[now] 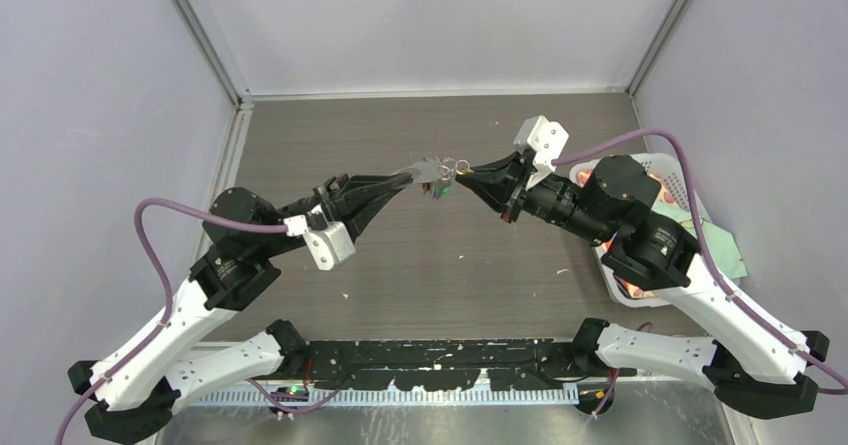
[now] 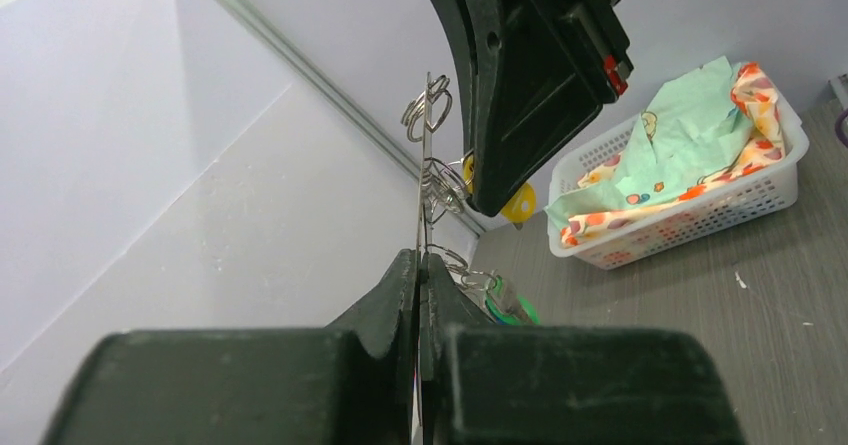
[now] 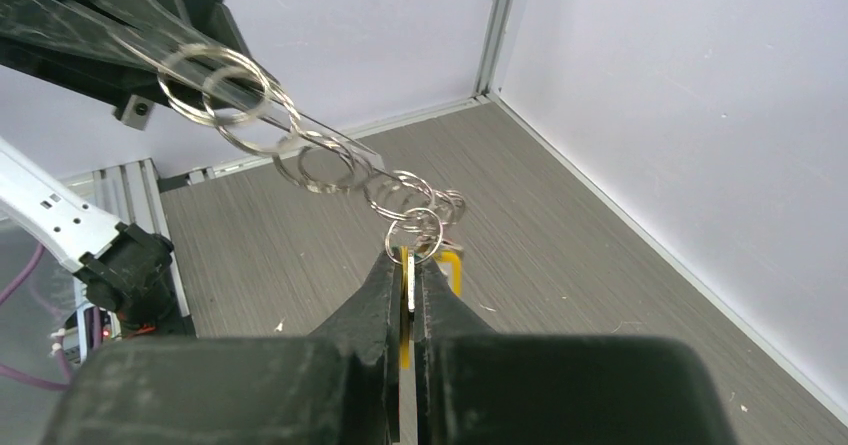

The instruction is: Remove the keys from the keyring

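Observation:
Both grippers meet in mid-air above the table. My left gripper [image 1: 414, 175] [image 2: 421, 261] is shut on the keyring [image 1: 432, 168] [image 2: 424, 170], a thin silvery plate seen edge-on, with small wire rings [image 2: 428, 110] [image 3: 320, 165] hanging along it. My right gripper [image 1: 468, 171] [image 3: 410, 261] is shut on a yellow-headed key [image 3: 404, 290] [image 2: 519, 205] that hangs from a ring [image 3: 415, 233] at the plate's end. A green-headed key [image 1: 440, 191] [image 2: 511, 307] dangles below the plate, close to the left fingers. The remaining keys are hidden or too small to tell apart.
A white plastic basket [image 1: 652, 158] [image 2: 700, 220] holding patterned green and orange cloth [image 2: 690, 115] stands at the right, under the right arm. Grey walls with metal corner posts [image 1: 205, 40] enclose the wooden table [image 1: 440, 265]. Small crumbs lie scattered on the table.

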Robot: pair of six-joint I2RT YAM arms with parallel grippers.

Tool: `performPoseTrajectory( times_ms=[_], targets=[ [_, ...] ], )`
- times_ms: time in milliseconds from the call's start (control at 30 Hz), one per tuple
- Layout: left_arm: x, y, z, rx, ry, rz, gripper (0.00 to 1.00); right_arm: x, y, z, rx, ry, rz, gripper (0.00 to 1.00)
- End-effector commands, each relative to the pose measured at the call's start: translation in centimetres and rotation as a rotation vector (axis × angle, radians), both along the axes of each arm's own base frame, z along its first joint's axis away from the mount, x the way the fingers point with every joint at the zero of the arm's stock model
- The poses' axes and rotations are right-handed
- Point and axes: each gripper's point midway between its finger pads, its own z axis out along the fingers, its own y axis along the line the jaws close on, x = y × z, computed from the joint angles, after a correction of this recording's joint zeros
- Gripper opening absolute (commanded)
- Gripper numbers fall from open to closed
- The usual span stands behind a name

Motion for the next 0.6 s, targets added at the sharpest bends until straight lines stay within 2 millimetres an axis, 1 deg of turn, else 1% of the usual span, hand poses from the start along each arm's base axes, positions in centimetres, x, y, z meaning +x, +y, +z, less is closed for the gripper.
performPoseTrajectory(
  times_ms=[0, 100, 167, 233, 333, 433, 567],
  targets=[
    [0.7, 1.6, 2.9, -0.032, -0.119, 0.106, 0.0, -1.5, -1.1, 3.6, 0.082, -0.068, 0.034, 0.01],
    [1.5, 1.8, 3.6, -0.084, -0.152, 0.149, 0.0, -3.1, 0.2, 3.6, 0.087, -0.054, 0.147, 0.01],
    [1.8, 2.0, 4.3, -0.13, -0.184, 0.17, 0.0, -3.6, 1.0, 3.0, 0.071, -0.039, 0.199, 0.01],
    [1.6, 2.2, 5.2, -0.17, -0.207, 0.168, 0.0, -3.4, 1.5, 2.2, 0.045, -0.021, 0.205, 0.01],
    [0.7, 2.3, 6.2, -0.221, -0.228, 0.129, 0.0, -2.1, 2.0, 1.2, 0.025, 0.005, 0.162, 0.01],
    [-0.5, 2.0, 6.7, -0.232, -0.233, 0.07, 0.0, -1.1, 2.1, 1.5, 0.05, 0.008, 0.115, 0.01],
    [-1.7, 2.0, 7.5, -0.249, -0.261, 0.015, 0.0, -1.2, 1.8, 3.2, 0.105, -0.038, 0.109, 0.01]
  ],
)
